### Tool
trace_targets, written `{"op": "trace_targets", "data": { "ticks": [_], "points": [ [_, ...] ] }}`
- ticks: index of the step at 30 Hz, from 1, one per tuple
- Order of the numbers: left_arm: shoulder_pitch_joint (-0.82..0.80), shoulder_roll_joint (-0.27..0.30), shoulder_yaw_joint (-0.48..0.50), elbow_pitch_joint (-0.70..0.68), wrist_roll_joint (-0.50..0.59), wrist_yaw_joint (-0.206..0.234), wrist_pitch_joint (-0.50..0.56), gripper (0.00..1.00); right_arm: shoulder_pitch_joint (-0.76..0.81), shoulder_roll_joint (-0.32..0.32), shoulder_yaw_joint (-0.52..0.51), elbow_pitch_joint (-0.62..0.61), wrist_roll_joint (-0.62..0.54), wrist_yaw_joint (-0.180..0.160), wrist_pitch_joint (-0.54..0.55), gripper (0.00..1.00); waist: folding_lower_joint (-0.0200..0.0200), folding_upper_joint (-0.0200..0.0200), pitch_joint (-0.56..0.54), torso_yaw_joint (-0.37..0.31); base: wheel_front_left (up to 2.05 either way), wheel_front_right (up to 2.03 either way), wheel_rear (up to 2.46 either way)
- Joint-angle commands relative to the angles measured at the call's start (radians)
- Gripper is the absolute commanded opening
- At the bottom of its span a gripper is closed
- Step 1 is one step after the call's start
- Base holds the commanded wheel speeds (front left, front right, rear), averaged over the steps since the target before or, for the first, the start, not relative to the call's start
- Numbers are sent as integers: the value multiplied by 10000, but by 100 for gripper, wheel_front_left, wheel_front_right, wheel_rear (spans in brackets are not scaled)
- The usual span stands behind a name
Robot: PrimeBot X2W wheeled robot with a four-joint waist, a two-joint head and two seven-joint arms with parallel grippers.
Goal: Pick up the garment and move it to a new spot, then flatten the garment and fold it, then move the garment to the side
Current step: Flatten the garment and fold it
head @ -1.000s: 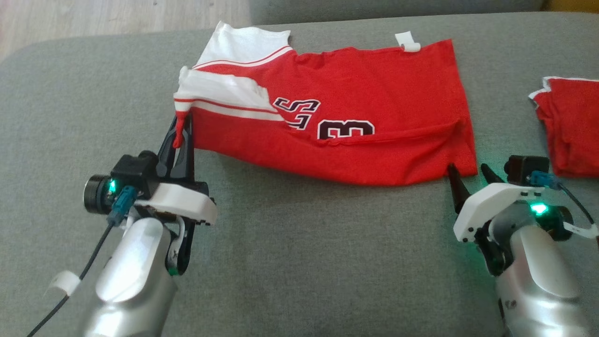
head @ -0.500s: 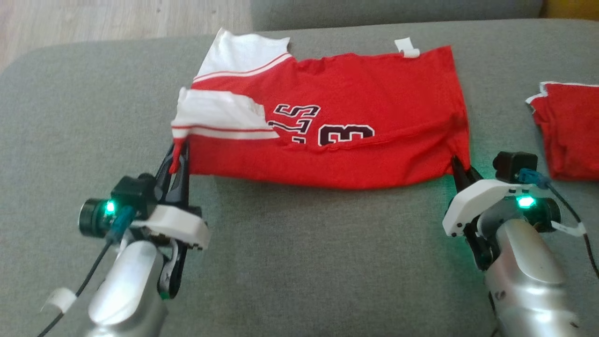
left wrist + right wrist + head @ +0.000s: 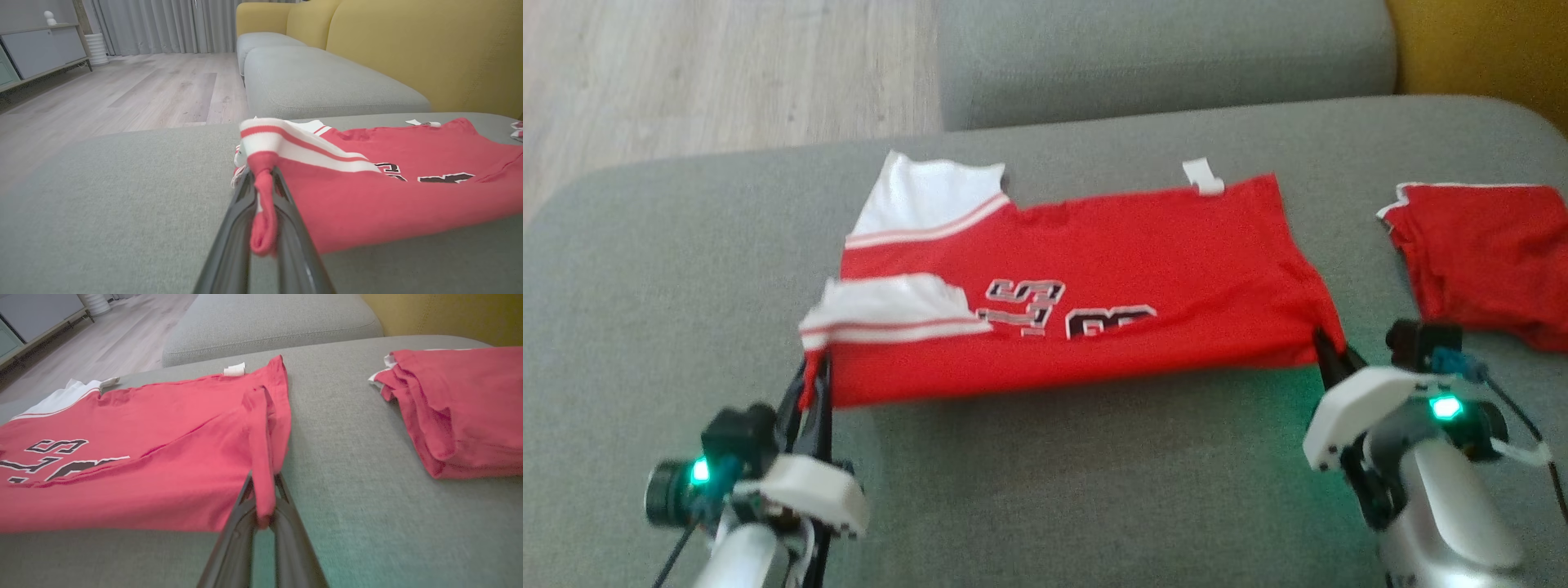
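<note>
**Head view.** Grey woven cushion (image 3: 1054, 474), matte, with rounded corners. Pale wood floor (image 3: 711, 73) at 11 o'clock, yellow backrest (image 3: 1486, 49) at 1 o'clock. The garment (image 3: 1111, 261), a red jersey with white striped sleeves, lies across the cushion's middle. Left gripper (image 3: 818, 363) is clamped on its 8 o'clock corner, right gripper (image 3: 1327, 343) on its 4 o'clock corner. A second red garment (image 3: 1478, 261) lies apart at 3 o'clock.

**Left wrist view.** Adds grey curtains (image 3: 163, 24) and a low cabinet (image 3: 36, 53) at 10 o'clock. The red hem is bunched between 2 dark fingers.

**Right wrist view.** Adds the second garment's stacked folds and white trim.
</note>
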Motion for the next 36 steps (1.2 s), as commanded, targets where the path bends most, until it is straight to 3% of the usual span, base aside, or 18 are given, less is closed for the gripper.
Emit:
{"op": "trace_targets", "data": {
  "ticks": [1, 10, 17, 18, 19, 20, 21, 22, 28, 36],
  "points": [
    [-52, 373, 398, -477, -120, 112, 45, 0, 50, -82, 165, -608, -46, -9, 180, 0, 1, -1, -280, -63, 0, 0, 0],
    [1610, 763, 257, -1965, -323, 414, 940, 0, 1985, -293, -87, -3009, 235, -9, 1975, 0, 1, -1, -744, -161, 0, 0, 0],
    [1972, 713, -46, -2396, -344, 467, 1296, 0, 2959, -223, -397, -4262, 407, -9, 2594, 3, 1, -1, -764, -99, 0, 0, 0],
    [1968, 694, -76, -2358, -337, 472, 1294, 9, 3005, -197, -459, -4377, 378, -9, 2541, 87, 1, -1, -753, -103, 0, 0, 0],
    [1968, 694, -76, -2358, -337, 472, 1294, 9, 3005, -197, -459, -4377, 378, -9, 2541, 87, 1, -1, -753, -103, 0, 0, 0],
    [1959, 678, -104, -2311, -321, 482, 1282, 43, 3038, -167, -507, -4464, 357, -9, 2498, 100, 1, -1, -737, -109, 0, 0, 0],
    [1941, 662, -122, -2262, -306, 496, 1258, 91, 3047, -140, -514, -4552, 341, -9, 2432, 100, 1, -1, -713, -119, 0, 0, 0],
    [1915, 650, -129, -2215, -293, 512, 1229, 100, 3023, -113, -532, -4643, 334, -9, 2342, 100, 1, -1, -681, -138, 0, 0, 0],
    [1455, 575, 167, -2242, -295, 585, 439, 100, 2537, 3, -796, -5183, 208, -9, 1364, 100, 1, -1, -376, -256, 0, 0, 0],
    [-476, 1292, 411, -2372, -82, -106, 197, 100, 1077, 55, -745, -5568, -54, -9, 959, 100, 1, -1, 885, -431, 0, 0, 0]
  ]
}}
